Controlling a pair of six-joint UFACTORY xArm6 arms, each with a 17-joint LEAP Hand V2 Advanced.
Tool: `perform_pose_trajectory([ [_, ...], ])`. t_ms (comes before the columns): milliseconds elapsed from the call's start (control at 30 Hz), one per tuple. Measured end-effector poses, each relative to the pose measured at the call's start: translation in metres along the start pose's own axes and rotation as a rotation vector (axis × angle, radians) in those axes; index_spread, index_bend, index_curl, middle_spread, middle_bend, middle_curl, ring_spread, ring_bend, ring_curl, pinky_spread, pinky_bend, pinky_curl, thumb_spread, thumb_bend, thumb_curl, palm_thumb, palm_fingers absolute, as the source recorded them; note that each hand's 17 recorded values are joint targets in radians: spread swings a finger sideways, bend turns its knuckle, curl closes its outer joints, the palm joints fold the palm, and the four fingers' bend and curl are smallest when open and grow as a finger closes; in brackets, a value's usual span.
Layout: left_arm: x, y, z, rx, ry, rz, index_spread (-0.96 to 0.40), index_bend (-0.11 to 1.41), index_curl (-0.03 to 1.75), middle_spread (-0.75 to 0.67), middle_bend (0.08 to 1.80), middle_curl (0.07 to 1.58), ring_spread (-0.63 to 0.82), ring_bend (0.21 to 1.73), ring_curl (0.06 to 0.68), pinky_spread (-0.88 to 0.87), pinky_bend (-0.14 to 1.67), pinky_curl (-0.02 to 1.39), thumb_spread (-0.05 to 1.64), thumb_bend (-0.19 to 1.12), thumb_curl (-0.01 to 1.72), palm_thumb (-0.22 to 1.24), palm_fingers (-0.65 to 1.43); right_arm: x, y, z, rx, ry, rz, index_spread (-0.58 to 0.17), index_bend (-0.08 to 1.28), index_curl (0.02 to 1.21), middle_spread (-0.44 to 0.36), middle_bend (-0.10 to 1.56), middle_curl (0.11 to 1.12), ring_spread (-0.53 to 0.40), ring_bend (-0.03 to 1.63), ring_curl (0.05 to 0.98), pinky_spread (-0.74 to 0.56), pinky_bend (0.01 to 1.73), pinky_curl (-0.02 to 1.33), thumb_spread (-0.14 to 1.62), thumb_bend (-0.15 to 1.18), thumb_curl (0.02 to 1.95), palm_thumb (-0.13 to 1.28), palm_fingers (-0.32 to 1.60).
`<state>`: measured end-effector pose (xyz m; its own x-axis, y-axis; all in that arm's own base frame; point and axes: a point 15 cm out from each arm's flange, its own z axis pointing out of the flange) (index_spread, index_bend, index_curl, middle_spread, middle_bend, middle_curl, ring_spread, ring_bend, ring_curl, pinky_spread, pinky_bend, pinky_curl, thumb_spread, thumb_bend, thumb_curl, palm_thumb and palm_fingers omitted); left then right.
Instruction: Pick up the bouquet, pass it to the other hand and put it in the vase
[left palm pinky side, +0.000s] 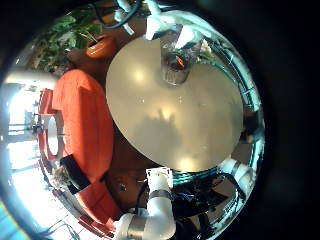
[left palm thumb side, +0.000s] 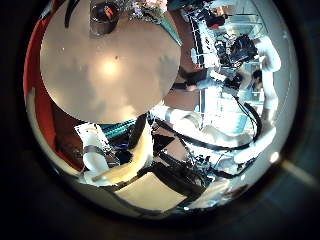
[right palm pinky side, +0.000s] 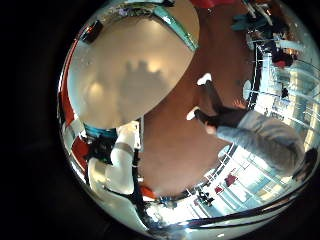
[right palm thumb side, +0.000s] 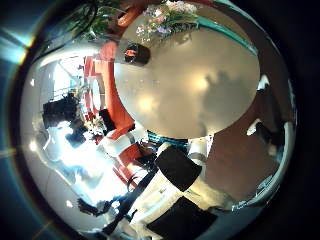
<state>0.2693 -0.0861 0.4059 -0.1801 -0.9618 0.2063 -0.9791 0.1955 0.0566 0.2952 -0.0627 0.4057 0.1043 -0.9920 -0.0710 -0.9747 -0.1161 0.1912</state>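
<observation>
Round table (right palm thumb side: 200, 90) under both palms, its top bare across the middle; floor and room furniture visible beyond its rim.

Item 1. Left hand (left palm thumb side: 125, 165). Held above the table, palm down. Fingers showed only at the edges of its views, loosely spread, with nothing between them. Judged empty and roughly straight.

Item 2. Right hand (right palm thumb side: 185, 170). Likewise above the table and facing it. Fingers lay slack at the edge of its views, closed on nothing. Both hands stood well clear of the surface, probably so that each palm camera took in the whole top before any reach.

Item 3. Vase (right palm thumb side: 135, 53). Short, dark, upright, mouth open upward. It stood on the table close to the rim, well apart from both hands. Something orange-red could be seen inside it. Its upright stance left the mouth free to receive stems from above.

Item 4. Bouquet (right palm thumb side: 168, 18). Mixed blooms lying on the table at the far rim, near the vase but not in it. Whether the two touched could not be told. It lay far from either palm, so the pick-up was judged not yet done.

Item 5. Couch (left palm pinky side: 85, 120). Upholstered, curved, set on the floor alongside the table.

Item 6. Potted plant (left palm pinky side: 98, 44). Leafy, standing past the couch's end.
</observation>
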Motion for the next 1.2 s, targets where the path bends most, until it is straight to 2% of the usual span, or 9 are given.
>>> perform_pose_trajectory([
  [200, -0.001, 0.002, 0.002, -0.016, 0.001, -0.003, 0.09, 0.16, 0.31, 0.43, 0.19, 0.33, 0.56, 0.55, 0.195, 0.55, 0.28, 0.32, 1.04, -0.03, 0.35, 0.34, 0.09, 0.002, -0.002, 0.001, 0.000, -0.001, 0.004, -0.380, 0.15, 0.27, 0.030, 0.21, 0.35, 0.162, 0.46, 0.221, 0.38, 0.43, 0.28, 1.23, -0.02, 0.30, 0.38, 0.17],
  [333, 0.002, 0.004, 0.000, -0.026, 0.006, 0.003, 0.09, 0.17, 0.32, 0.43, 0.19, 0.32, 0.56, 0.55, 0.195, 0.55, 0.29, 0.32, 1.05, -0.02, 0.35, 0.35, 0.09, 0.016, 0.004, 0.001, 0.003, -0.011, 0.041, -0.373, 0.15, 0.26, 0.027, 0.22, 0.35, 0.156, 0.47, 0.224, 0.37, 0.42, 0.28, 1.24, -0.02, 0.29, 0.38, 0.18],
  [533, 0.019, 0.019, 0.002, -0.061, 0.017, 0.065, 0.09, 0.17, 0.32, 0.42, 0.19, 0.32, 0.56, 0.54, 0.192, 0.54, 0.29, 0.32, 1.05, -0.02, 0.35, 0.35, 0.09, 0.051, 0.013, -0.001, 0.044, -0.030, 0.121, -0.332, 0.14, 0.26, -0.003, 0.27, 0.37, 0.099, 0.56, 0.240, 0.36, 0.43, 0.27, 1.24, -0.02, 0.28, 0.37, 0.34],
  [700, 0.030, 0.021, 0.008, -0.082, 0.018, 0.104, 0.09, 0.17, 0.32, 0.42, 0.19, 0.32, 0.55, 0.53, 0.190, 0.54, 0.28, 0.32, 1.05, -0.02, 0.35, 0.36, 0.10, 0.091, 0.000, 0.011, 0.047, -0.054, 0.212, -0.286, 0.12, 0.24, -0.016, 0.32, 0.38, 0.059, 0.66, 0.267, 0.36, 0.50, 0.29, 1.21, -0.01, 0.30, 0.40, 0.39],
  [900, 0.034, 0.020, 0.018, -0.116, 0.030, 0.127, 0.09, 0.17, 0.33, 0.41, 0.19, 0.32, 0.55, 0.53, 0.189, 0.54, 0.27, 0.32, 1.05, -0.02, 0.35, 0.36, 0.10, 0.131, -0.055, 0.021, 0.051, -0.075, 0.242, -0.234, 0.14, 0.23, -0.026, 0.37, 0.40, 0.008, 0.77, 0.293, 0.32, 0.56, 0.29, 1.14, -0.01, 0.35, 0.51, 0.39],
  [1200, 0.033, 0.023, 0.022, -0.142, 0.038, 0.164, 0.08, 0.17, 0.33, 0.41, 0.19, 0.31, 0.56, 0.52, 0.187, 0.54, 0.27, 0.32, 1.06, -0.02, 0.34, 0.37, 0.11, 0.148, -0.143, 0.049, 0.016, -0.128, 0.238, -0.262, 0.21, 0.29, -0.023, 0.38, 0.40, -0.033, 0.72, 0.274, 0.28, 0.49, 0.26, 1.09, -0.02, 0.39, 0.59, 0.34],
])
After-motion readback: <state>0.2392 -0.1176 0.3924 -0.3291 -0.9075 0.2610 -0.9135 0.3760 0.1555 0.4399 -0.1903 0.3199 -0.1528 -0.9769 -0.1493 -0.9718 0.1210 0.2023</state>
